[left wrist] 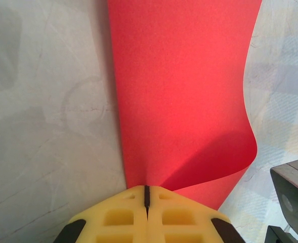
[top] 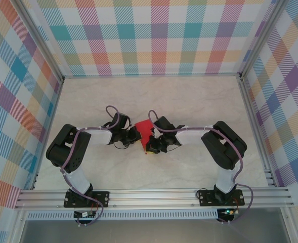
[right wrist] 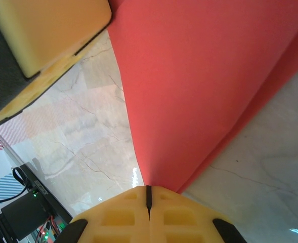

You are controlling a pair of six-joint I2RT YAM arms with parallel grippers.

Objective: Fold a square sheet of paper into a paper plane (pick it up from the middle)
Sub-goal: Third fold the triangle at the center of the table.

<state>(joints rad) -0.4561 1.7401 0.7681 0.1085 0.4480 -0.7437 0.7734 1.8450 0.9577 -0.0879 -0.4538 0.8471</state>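
Observation:
The square sheet of paper (top: 144,129) is bright red and hangs between both arms above the middle of the table. It is bent over on itself in a soft curve, with a second layer under the first (left wrist: 184,91). My left gripper (top: 137,134) is shut on its left side; the yellow fingertips (left wrist: 146,190) pinch the paper's edge. My right gripper (top: 151,142) is shut on the sheet (right wrist: 204,86) from the other side, its jaws (right wrist: 149,190) closed on the paper. The two grippers are almost touching.
The marble table (top: 189,101) lies below, fenced by checked walls and a metal rail (top: 154,197) at the near edge. The left gripper's yellow finger (right wrist: 47,30) sits close in the right wrist view. A grey part of the right arm (left wrist: 293,192) shows beside the paper.

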